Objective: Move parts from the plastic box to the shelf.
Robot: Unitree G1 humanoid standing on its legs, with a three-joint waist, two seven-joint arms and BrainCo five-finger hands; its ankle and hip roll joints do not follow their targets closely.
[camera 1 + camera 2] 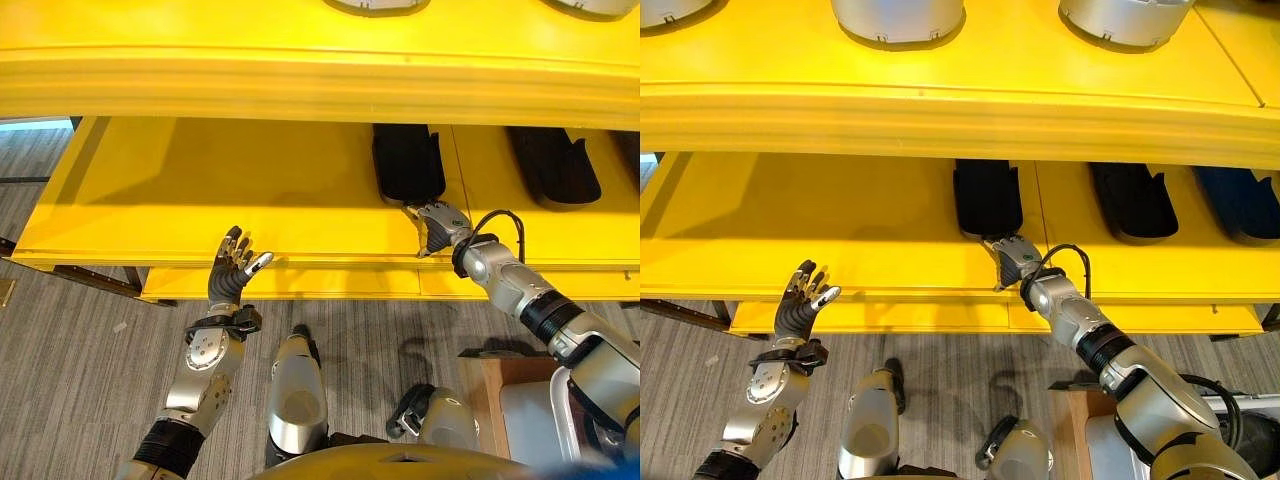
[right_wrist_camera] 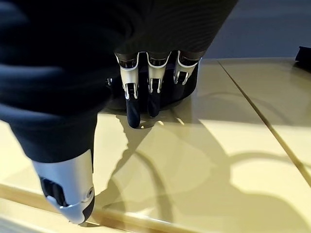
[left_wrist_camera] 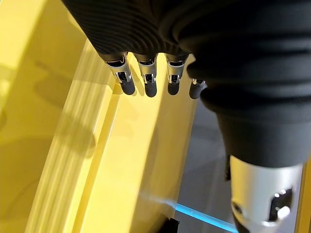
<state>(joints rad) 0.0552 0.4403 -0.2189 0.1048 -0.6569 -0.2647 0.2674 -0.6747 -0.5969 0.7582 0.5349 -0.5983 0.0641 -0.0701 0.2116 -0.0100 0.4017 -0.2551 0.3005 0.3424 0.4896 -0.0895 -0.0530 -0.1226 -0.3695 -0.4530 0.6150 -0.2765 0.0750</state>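
Right eye view, landmark: bright yellow two-tier metal shelf (image 1: 840,240); all positions below are given relative to it.

Task part: flat black elongated moulded part (image 1: 987,197) with rounded corners and a raised rim, matt surface. It lies on the lower tier, lengthwise front to back, just left of the seam between two tier panels.

Further parts, lower tier: second black moulded part (image 1: 1132,200) of similar shape, to the right of the first and apart from it; a dark blue-black part (image 1: 1243,203) further right, cut by the view edge.

Upper tier: round silver-grey metal housings (image 1: 898,18) stand in a row along the top surface.

Right hand (image 1: 1012,258): reaches over the front edge of the lower tier, at the near end of the first black part. Fingers (image 2: 133,104) point mostly level, toward the part, straight to slightly bent, their dark tips on the yellow surface right at the part's near rim. Nothing is enclosed by them; the hand is released.

Left hand (image 1: 232,268): raised in front of the lower tier's front edge, left of the first black part and well apart from it. Fingers (image 3: 127,82) spread and relaxed, holding nothing.

Floor: grey wood-pattern planks (image 1: 70,380) below the shelf front.
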